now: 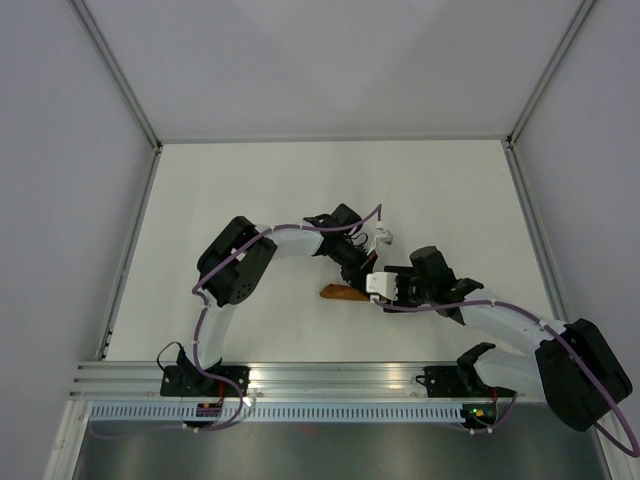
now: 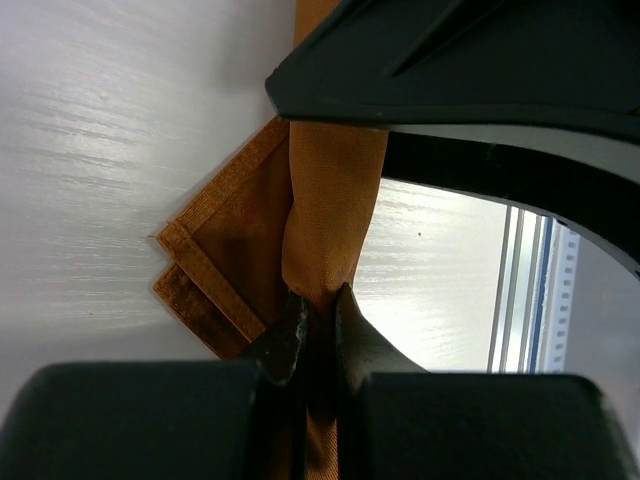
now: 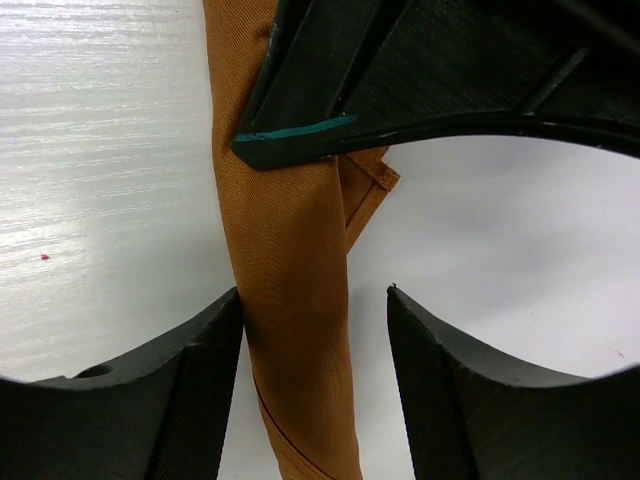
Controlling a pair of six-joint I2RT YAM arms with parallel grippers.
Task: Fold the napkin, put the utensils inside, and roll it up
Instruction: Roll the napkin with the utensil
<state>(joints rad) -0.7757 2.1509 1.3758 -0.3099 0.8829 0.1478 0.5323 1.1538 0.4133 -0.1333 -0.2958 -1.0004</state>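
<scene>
Rust-orange napkin [image 3: 295, 300] rolled, left pincer [image 2: 318, 310] clamps it — right pincer [image 3: 315, 335] straddles, agape.

Nope, nothing readable in any view: no words, labels, brands or numbers, not even on the napkin [image 3: 290, 300].

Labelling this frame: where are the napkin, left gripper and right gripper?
napkin [image 3: 280, 215]: right wrist view, middle of roll
left gripper [image 2: 318, 300]: left wrist view, between closed fingertips
right gripper [image 3: 313, 295]: right wrist view, between open fingertips
</scene>
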